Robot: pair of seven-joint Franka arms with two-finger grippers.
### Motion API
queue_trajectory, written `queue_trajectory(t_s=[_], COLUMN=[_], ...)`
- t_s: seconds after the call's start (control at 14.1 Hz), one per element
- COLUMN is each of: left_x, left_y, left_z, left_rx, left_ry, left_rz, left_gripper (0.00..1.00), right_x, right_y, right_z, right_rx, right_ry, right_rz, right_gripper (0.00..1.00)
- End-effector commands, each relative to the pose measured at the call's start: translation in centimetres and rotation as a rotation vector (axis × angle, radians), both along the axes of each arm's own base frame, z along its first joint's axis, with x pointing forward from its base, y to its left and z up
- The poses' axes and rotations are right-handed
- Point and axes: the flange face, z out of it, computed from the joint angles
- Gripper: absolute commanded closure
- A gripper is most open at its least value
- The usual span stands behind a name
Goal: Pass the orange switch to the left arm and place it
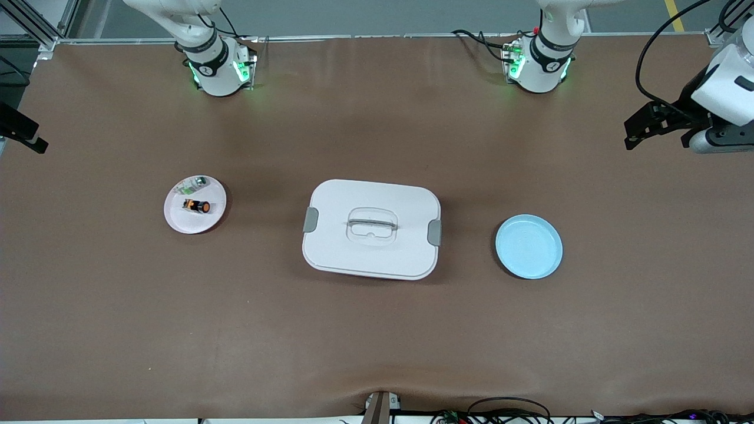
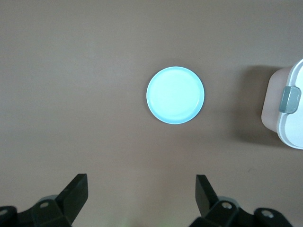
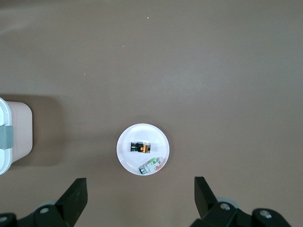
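The orange switch point(image 1: 197, 206) lies on its side on a small white plate point(image 1: 177, 221) toward the right arm's end of the table. It also shows in the right wrist view point(image 3: 141, 148). The white box point(image 1: 371, 228) stands shut at mid-table between that plate and a light blue plate point(image 1: 528, 246). My right gripper point(image 3: 140, 187) is open and empty, high above the table beside the white plate point(image 3: 128, 158); it shows at the front view's edge point(image 1: 22, 132). My left gripper point(image 2: 140, 187) is open and empty, high up near the blue plate point(image 2: 175, 95); the front view shows it too point(image 1: 645, 125).
A small green-and-white component point(image 1: 194, 185) lies on the white plate beside the switch, farther from the front camera. The box's corner with a grey latch point(image 2: 289, 99) shows in the left wrist view. Brown table surface surrounds the plates and box.
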Motion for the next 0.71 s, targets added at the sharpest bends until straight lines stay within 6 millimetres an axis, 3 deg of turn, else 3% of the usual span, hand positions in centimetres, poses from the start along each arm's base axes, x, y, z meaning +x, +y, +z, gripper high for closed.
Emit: queue_trajectory(t_s=[0.0,0.64], left_x=[-0.43,-0.32], left_y=[-0.09,0.48], left_z=[0.66,0.79], left_rx=[0.004,0.0], left_ry=[0.003,0.011], left_rz=[-0.021,-0.009], left_gripper=[0.0,0.0], right_x=[0.21,0.05], right_y=[-0.03,-0.52], right_z=[0.36,0.06], right_rx=[0.006,0.007], right_ry=[0.003,0.022], right_rz=[-0.007,-0.016], right_gripper=[0.0,0.0])
